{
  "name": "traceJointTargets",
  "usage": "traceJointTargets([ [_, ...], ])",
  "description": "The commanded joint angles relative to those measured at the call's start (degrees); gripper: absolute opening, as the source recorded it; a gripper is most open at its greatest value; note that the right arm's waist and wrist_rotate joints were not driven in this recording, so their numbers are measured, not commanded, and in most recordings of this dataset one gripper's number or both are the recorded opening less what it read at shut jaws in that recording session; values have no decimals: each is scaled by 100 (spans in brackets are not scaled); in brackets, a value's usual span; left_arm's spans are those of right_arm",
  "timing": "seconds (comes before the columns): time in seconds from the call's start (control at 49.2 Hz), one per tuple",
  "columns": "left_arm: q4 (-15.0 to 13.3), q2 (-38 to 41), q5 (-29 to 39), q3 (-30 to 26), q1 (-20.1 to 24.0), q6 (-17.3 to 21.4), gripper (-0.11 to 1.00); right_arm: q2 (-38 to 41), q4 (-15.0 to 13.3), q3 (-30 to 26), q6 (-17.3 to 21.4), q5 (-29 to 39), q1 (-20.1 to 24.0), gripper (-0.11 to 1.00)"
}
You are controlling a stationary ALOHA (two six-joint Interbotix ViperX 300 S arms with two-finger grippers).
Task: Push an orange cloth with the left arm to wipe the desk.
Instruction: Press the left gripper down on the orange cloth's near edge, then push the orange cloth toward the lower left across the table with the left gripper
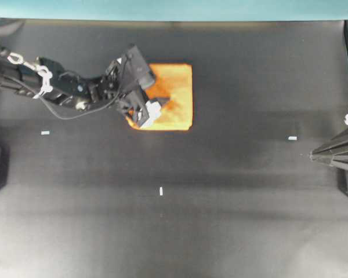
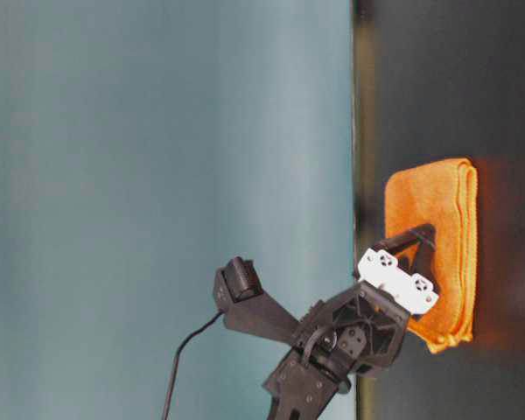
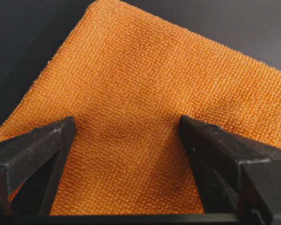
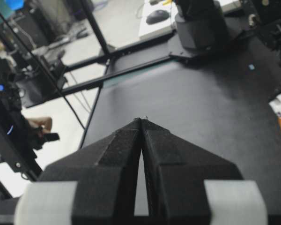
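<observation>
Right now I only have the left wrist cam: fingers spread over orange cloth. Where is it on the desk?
Observer: The orange cloth lies near the teal strip, left of centre in the overhead view.
Operator: Right arm in the way?
Observer: No. The right gripper is shut at the desk's far right edge, well apart from the cloth.
Operator: Fingers down on it?
Observer: At table level, the left gripper appears to have its tips touching the cloth's top.

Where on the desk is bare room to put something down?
Bare desk lies below the orange cloth and between it and the right tool. It is crowded only where the open left tool presses the cloth.
</observation>
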Motion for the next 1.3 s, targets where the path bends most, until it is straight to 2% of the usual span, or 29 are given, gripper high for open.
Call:
traceJointTargets([
  [0.0, 26, -229, -26, 97, -132, 9, 88, -9, 9, -79, 0, -9, 0, 0],
  [0.244, 26, -545, -26, 457, -422, -53, 88, -18, 9, -79, 0, 9, 0, 0],
  [0.528, 26, -747, -255, 896, -1020, -105, 88, -26, 9, -79, 0, 9, 0, 0],
  [0.65, 26, -879, -272, 1063, -1354, -123, 88, -26, 9, -79, 0, 9, -9, 0],
  [1.016, 26, -1125, -281, 1424, -2320, -677, 88, -44, 9, -79, 0, 18, 0, 0],
  [1.28, 26, -1125, -325, 1441, -3094, -721, 88, -44, 9, -88, 0, 9, 0, 0],
])
